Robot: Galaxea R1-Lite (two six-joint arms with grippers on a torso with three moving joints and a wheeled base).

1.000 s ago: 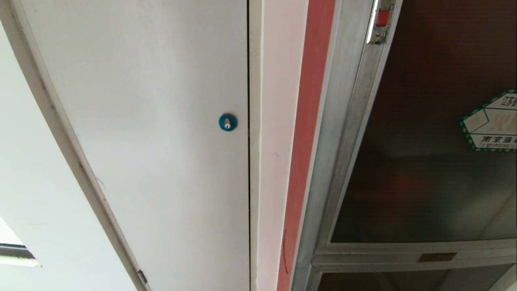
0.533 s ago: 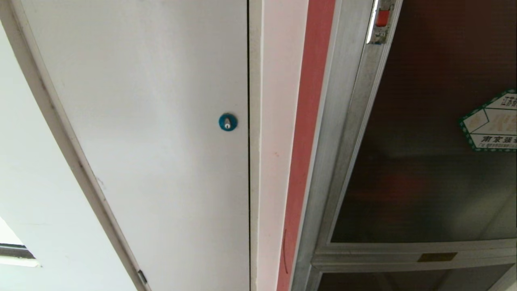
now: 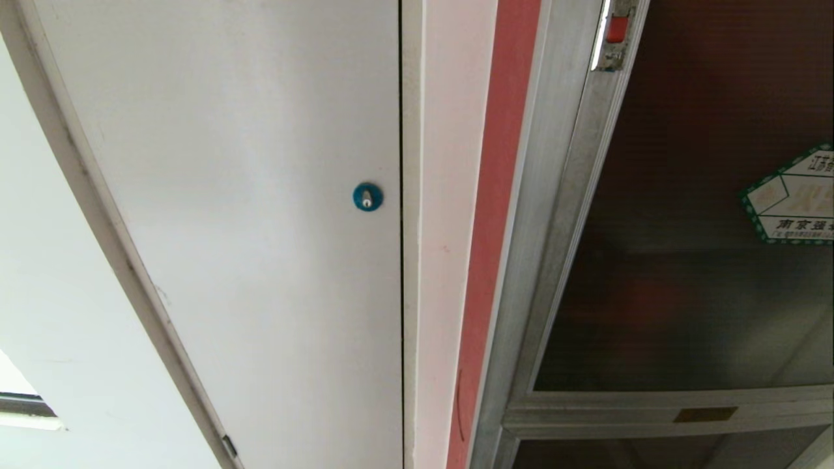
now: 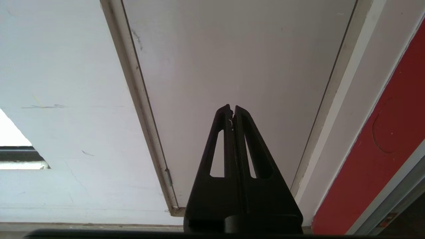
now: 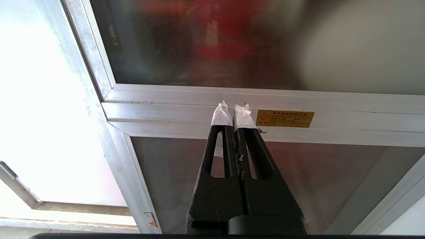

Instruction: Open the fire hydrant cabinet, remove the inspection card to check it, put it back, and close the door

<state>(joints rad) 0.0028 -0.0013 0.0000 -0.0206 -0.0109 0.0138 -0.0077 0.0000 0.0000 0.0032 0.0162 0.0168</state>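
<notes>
A: Listing left to right: white door [image 3: 247, 195] with blue lock [image 3: 367, 197]; red strip [image 3: 495, 195]; cabinet [image 3: 554, 215], its glass door [image 3: 684, 273] shut, red latch [image 3: 616, 29]. Card unseen.

B: Our left gripper [image 4: 232, 108] and right gripper [image 5: 233, 108]: jaws together, empty. Risk: we reach the wrong door, or slip off that small latch.

White door [image 3: 260, 228] bearing a blue round lock [image 3: 367, 197].
</notes>
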